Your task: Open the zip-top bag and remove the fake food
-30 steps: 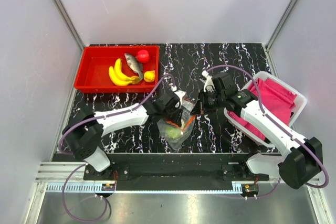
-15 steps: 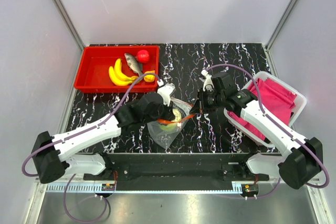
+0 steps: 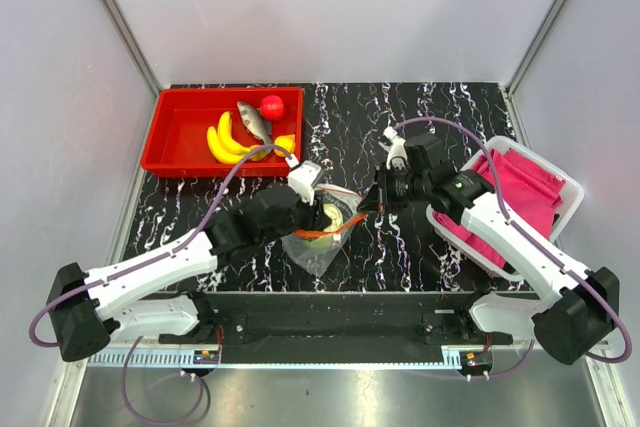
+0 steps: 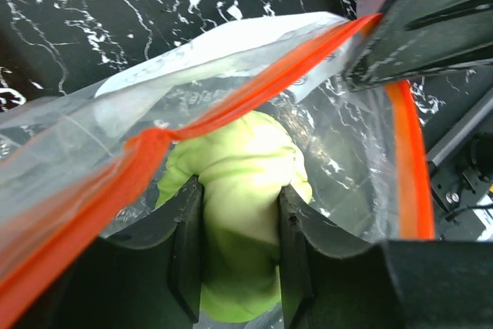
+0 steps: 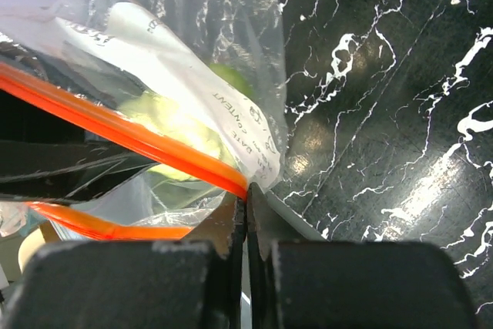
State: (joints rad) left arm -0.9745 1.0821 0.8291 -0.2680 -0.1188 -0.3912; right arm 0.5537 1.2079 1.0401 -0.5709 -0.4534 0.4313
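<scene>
The right hand [image 5: 246, 217] pinches the zip-top bag [image 3: 316, 247] by its orange edge, above the bench [image 3: 440, 107]. Inside, the left hand [image 4: 239, 260] squeezes the green piece [image 4: 231, 182] (the last food, I think). Lifted too fast, it could slip out, or snag and tug the bag free.
</scene>
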